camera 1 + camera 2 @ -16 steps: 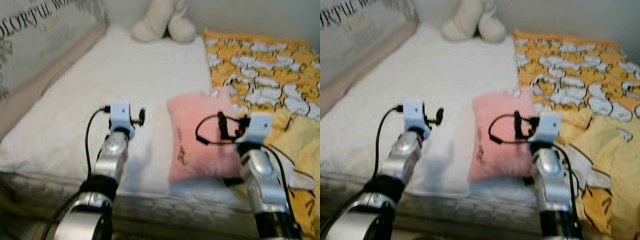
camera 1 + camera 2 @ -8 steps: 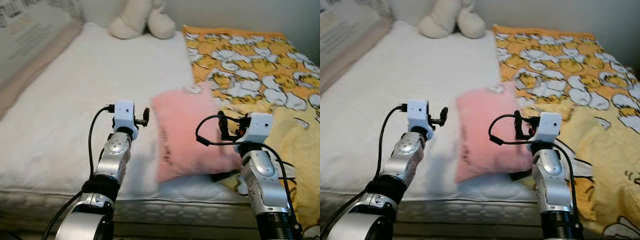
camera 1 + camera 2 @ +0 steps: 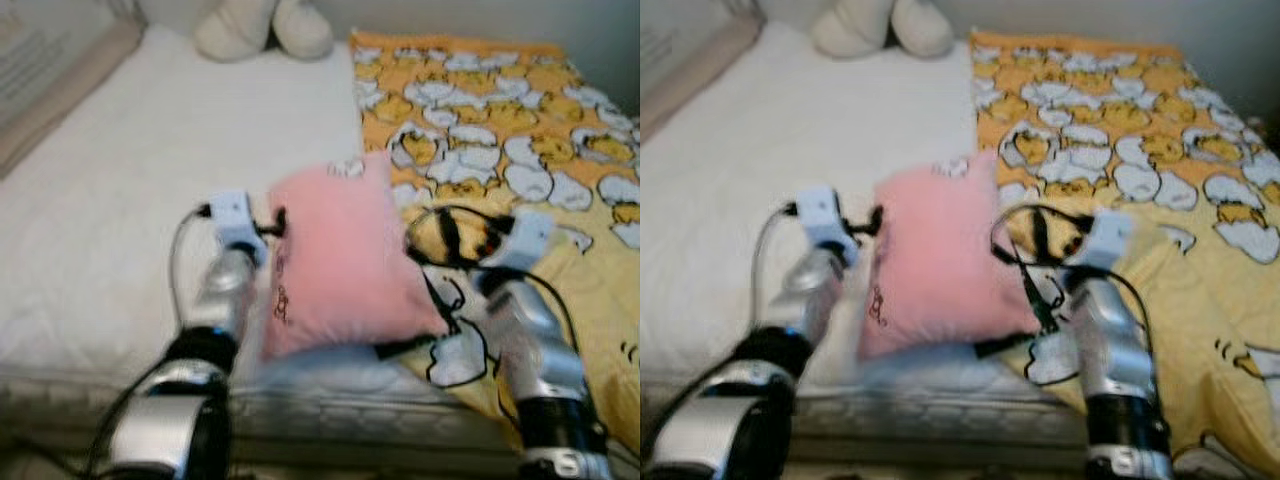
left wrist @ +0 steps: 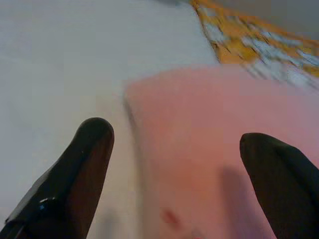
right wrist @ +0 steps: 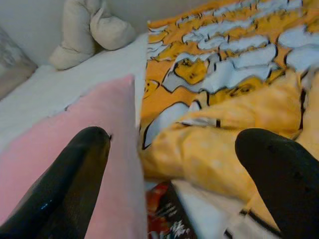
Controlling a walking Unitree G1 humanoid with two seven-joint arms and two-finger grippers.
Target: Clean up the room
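Soft square pink cushion with small dark embroidery near one edge, lying near the front edge of the white-sheeted bed, overlapping the yellow cartoon-print blanket. Left gripper spread wide, straddling the cushion's edge. Right gripper likewise parted, over cushion and blanket. Cream plush toy at the bed's far edge.

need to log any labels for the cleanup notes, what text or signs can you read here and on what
Nothing can be read as words in these pictures.
Pink pillow: a small dark mark near its left edge, too blurred to read.
Headboard panel at the bed's left side: faint grey lines, perhaps print, too blurred to read.
Yellow blanket: a cartoon pattern, no letters made out.
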